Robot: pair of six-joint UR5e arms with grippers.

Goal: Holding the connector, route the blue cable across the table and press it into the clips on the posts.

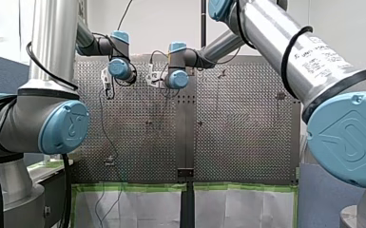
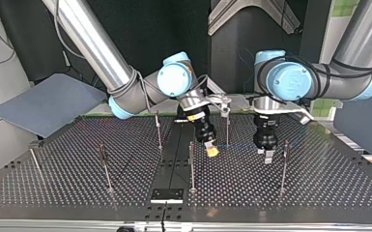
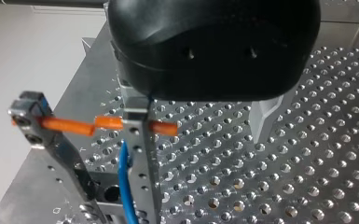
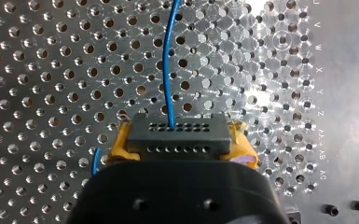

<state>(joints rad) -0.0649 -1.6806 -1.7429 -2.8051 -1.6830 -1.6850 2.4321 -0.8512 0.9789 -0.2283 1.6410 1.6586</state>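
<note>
While my right tool [image 2: 212, 151], at the top view's centre, is clamped on the connector [image 4: 177, 135], the blue cable [image 4: 167, 70] is seen running ahead over the surface [image 2: 319, 183]. My left tool [image 3: 198, 119] is spread beside it. Routing is judged in hand; next the cable must be pressed home at a post [image 2: 227, 128].

The black rectangular connector [image 4: 177, 135], with two rows of small holes, sits clamped between the yellow pads [image 4: 119, 145] of my right pincer [image 4: 179, 151]. The thin blue cable [image 4: 167, 70] exits its middle and runs straight ahead. Under my left pincer [image 3: 200, 116], the cable passes just beside a metal post [image 3: 142, 158] with an orange clip [image 3: 107, 123].
</note>
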